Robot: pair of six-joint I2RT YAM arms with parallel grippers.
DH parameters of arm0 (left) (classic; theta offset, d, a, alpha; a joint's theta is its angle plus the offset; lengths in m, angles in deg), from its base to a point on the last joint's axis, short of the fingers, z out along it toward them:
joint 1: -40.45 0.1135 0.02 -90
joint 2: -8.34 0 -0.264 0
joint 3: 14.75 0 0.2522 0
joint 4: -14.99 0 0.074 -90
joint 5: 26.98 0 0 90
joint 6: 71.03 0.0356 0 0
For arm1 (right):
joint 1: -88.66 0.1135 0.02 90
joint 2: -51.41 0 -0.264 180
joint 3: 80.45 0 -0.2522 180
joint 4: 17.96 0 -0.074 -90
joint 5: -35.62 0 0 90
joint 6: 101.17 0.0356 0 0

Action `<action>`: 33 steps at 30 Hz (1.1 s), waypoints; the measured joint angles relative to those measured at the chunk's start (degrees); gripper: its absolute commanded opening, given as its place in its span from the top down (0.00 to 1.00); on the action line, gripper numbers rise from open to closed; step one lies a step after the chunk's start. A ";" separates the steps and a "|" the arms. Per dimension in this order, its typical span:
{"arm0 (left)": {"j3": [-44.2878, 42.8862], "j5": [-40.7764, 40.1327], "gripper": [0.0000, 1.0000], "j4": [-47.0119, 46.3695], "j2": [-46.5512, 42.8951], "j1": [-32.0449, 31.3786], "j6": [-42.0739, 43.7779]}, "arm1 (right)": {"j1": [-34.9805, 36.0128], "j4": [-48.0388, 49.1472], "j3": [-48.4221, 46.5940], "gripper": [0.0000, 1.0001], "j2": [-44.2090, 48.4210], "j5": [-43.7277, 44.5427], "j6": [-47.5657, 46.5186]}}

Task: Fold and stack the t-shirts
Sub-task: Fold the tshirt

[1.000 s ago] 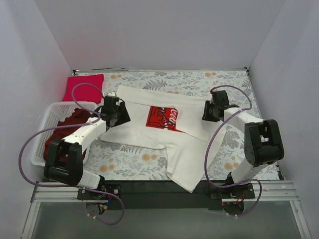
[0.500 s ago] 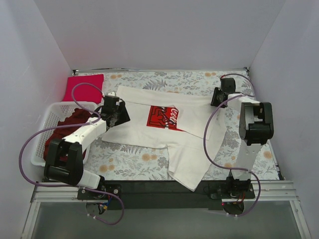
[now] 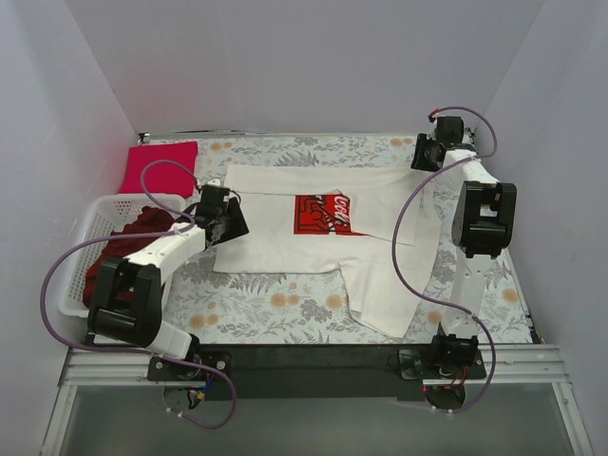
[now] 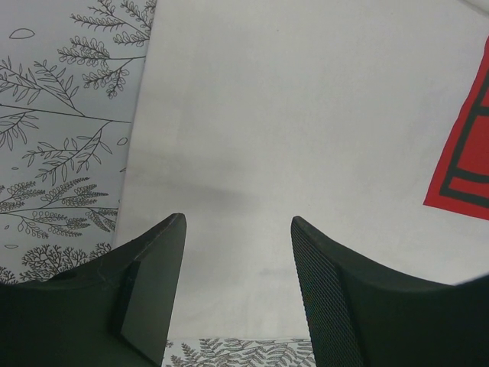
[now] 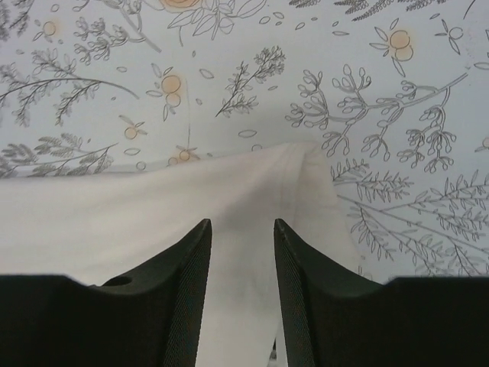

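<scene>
The cream-white t-shirt [image 3: 313,242] lies spread on the table with its red chest print [image 3: 321,214] facing up. My left gripper [image 3: 226,217] is open, low over the shirt's left part [image 4: 290,138], with nothing between the fingers. My right gripper [image 3: 425,152] is at the shirt's far right corner. Its fingers stand partly apart, empty, just above the cloth [image 5: 244,191]. The crimson-pink t-shirt [image 3: 160,166] lies folded at the far left. The dark maroon t-shirt [image 3: 128,242] is bunched in the basket.
The white lattice basket [image 3: 84,249] stands at the left edge. The floral table cloth [image 3: 285,304] covers the table. White walls close in the back and both sides. One shirt flap [image 3: 389,294] hangs toward the near right.
My right arm has reached out to the far right corner. The cream shirt has been drawn right and back with it and lies flatter. My left gripper has hardly moved.
</scene>
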 measured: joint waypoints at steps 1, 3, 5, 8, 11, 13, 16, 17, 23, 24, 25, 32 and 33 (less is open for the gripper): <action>0.28 -0.04 0.43 0.02 -0.35 0.00 -0.22 | 0.00 -0.92 1.01 0.54 1.77 -0.52 -0.07; 1.01 -0.24 0.43 0.39 -1.64 0.00 -0.66 | 0.02 -1.64 6.62 0.54 8.26 -2.56 0.35; 1.22 -0.70 0.43 1.99 -3.63 0.00 -1.55 | 0.26 -2.19 14.32 0.54 17.03 -4.55 1.60; 1.27 -2.25 0.44 6.14 -8.04 0.00 -3.96 | 2.32 -1.95 29.90 0.55 33.24 -5.84 4.11; 3.56 -3.93 0.44 9.29 -13.33 0.00 -5.49 | 6.45 -2.95 42.95 0.55 42.95 -6.78 5.97; 5.79 -5.07 0.45 11.28 -16.39 0.00 -6.23 | 8.35 -4.07 47.28 0.55 45.09 -6.67 6.23; 7.87 -5.99 0.47 13.00 -18.27 0.00 -7.67 | 10.43 -4.92 53.66 0.55 49.40 -5.90 7.50; 8.37 -6.27 0.47 13.42 -18.32 0.00 -8.13 | 10.69 -5.20 55.47 0.55 51.12 -5.44 7.74; 10.16 -8.02 0.52 14.67 -16.55 0.00 -10.45 | 10.64 -6.27 60.54 0.55 58.29 -2.69 8.55; 10.32 -8.20 0.52 14.73 -16.06 0.00 -10.71 | 10.64 -6.29 60.87 0.55 58.82 -2.45 8.57; 10.40 -8.31 0.52 14.86 -15.58 0.00 -10.95 | 10.64 -6.27 61.44 0.55 59.63 -2.05 8.59; 10.99 -9.42 0.53 15.39 -12.90 0.00 -12.85 | 10.62 -7.21 62.73 0.55 61.55 -0.83 8.57; 11.21 -9.64 0.53 15.52 -12.61 0.00 -13.25 | 10.62 -7.21 62.77 0.55 61.55 -0.79 8.57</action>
